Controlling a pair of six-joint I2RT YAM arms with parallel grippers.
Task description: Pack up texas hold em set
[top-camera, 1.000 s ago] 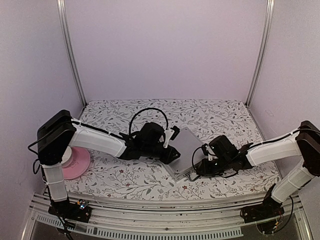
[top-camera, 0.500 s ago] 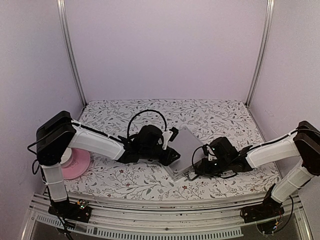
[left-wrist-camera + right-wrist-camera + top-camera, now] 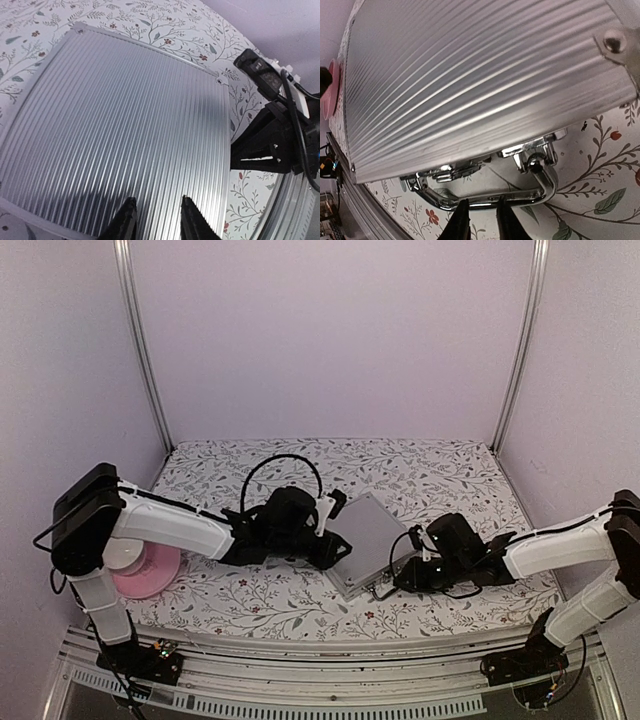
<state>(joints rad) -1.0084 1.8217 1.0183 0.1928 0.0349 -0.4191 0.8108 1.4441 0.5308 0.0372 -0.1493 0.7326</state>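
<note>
The silver case (image 3: pixel 372 535) lies shut and flat on the flower-patterned tabletop (image 3: pixel 250 470), a little right of the middle, turned so that one corner points toward the back wall. Its ribbed lid fills most of both wrist views, and no cards or tokens can be seen.

The left arm reaches in from the left, low over the cloth, with the left pincer (image 3: pixel 338 548) at the case's left edge. In the left wrist view its two black fingers (image 3: pixel 125 222) stand over the near edge of the lid with only a narrow gap between them. Nothing is held in that gap.

The right arm comes in from the right, and the right pincer (image 3: pixel 400 578) sits at the near right side of the case, where the metal handle (image 3: pixel 546 186) is. In the right wrist view the handle lies folded down against the tabletop beside a chrome latch (image 3: pixel 530 146). The fingers (image 3: pixel 461 220) are a narrow slit apart, their tips right at the handle's bar, which runs across them and is not pinched.

A pink plate (image 3: pixel 160 575) carrying a white bowl (image 3: pixel 125 555) sits well apart at the far left edge.
</note>
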